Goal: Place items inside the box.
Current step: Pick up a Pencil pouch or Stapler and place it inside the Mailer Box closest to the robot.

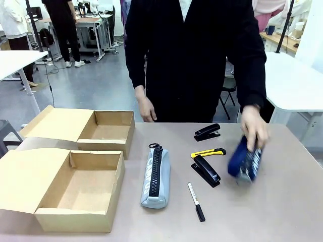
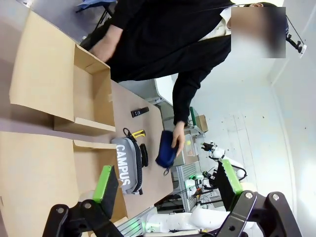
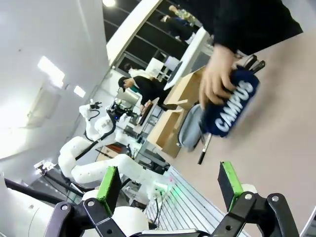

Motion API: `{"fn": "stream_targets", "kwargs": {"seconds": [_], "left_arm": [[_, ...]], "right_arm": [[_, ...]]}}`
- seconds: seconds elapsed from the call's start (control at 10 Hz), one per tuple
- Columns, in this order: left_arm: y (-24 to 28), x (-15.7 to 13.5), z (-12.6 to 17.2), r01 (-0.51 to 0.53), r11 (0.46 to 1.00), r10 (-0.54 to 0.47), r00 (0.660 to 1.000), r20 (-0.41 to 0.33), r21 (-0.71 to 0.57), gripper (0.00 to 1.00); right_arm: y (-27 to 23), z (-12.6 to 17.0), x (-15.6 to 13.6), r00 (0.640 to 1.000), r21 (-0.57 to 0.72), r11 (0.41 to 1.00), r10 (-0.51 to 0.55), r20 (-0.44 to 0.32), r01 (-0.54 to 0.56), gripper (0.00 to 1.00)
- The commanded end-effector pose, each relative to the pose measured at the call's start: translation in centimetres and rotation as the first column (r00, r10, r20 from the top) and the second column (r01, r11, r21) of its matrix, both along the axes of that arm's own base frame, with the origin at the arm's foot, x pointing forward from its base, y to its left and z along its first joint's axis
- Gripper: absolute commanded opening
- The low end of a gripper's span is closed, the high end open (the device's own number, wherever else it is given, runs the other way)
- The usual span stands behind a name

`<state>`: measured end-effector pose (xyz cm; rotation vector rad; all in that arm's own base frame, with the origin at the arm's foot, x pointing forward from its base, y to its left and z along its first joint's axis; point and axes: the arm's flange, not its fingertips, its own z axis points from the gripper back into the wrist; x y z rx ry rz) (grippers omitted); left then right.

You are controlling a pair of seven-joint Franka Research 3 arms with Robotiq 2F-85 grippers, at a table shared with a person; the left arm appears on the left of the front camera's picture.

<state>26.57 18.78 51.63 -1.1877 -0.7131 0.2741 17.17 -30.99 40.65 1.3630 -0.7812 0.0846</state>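
Observation:
Two open cardboard boxes stand at the left, one near [image 1: 75, 194] and one farther back [image 1: 103, 132]. A grey CAMPUS pencil case [image 1: 155, 176] lies mid-table, also seen in the left wrist view [image 2: 126, 168]. To its right lie two black staplers [image 1: 207, 132] [image 1: 206, 170], a yellow utility knife [image 1: 208, 152] and a marker pen [image 1: 196, 201]. The person's hand [image 1: 254, 126] grips a navy CAMPUS case [image 1: 245, 161] at the right, just above the table. My left gripper [image 2: 167, 180] is open and empty, well off the items. My right gripper [image 3: 168, 181] is open too, with the navy case [image 3: 232, 106] beyond it.
The person stands at the far edge of the table, the other hand [image 1: 147, 110] hanging by the back box. Both boxes have their flaps folded out to the left. Bare tabletop [image 1: 262, 212] lies at the front right.

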Motion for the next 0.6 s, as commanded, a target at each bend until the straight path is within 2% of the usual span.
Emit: {"fn": "stream_targets", "kwargs": {"seconds": [0.0,0.2,0.3,0.4,0.5], "left_arm": [[-0.1,0.1,0.1,0.003,1.000,-0.003,1.000,0.031,-0.003,1.00],[-0.1,0.1,0.1,0.003,1.000,-0.003,1.000,0.031,-0.003,1.00],[-0.1,0.1,0.1,0.003,1.000,-0.003,1.000,0.031,-0.003,1.00],[-0.1,0.1,0.1,0.003,1.000,-0.003,1.000,0.031,-0.003,1.00],[-0.1,0.1,0.1,0.003,1.000,-0.003,1.000,0.031,-0.003,1.00]], "right_arm": [[-0.3,1.0,0.9,0.999,-0.052,0.998,-0.035,-0.006,0.035,1.00],[0.7,1.9,1.9,0.999,-0.094,0.995,-0.044,-0.019,0.042,1.00],[2.6,3.0,3.3,0.998,-0.173,0.984,-0.049,-0.032,0.043,1.00],[5.8,4.5,5.3,1.000,-0.287,0.958,0.004,-0.001,-0.004,1.00],[10.3,6.1,8.3,0.999,-0.439,0.897,0.049,0.009,-0.040,1.00]]}}
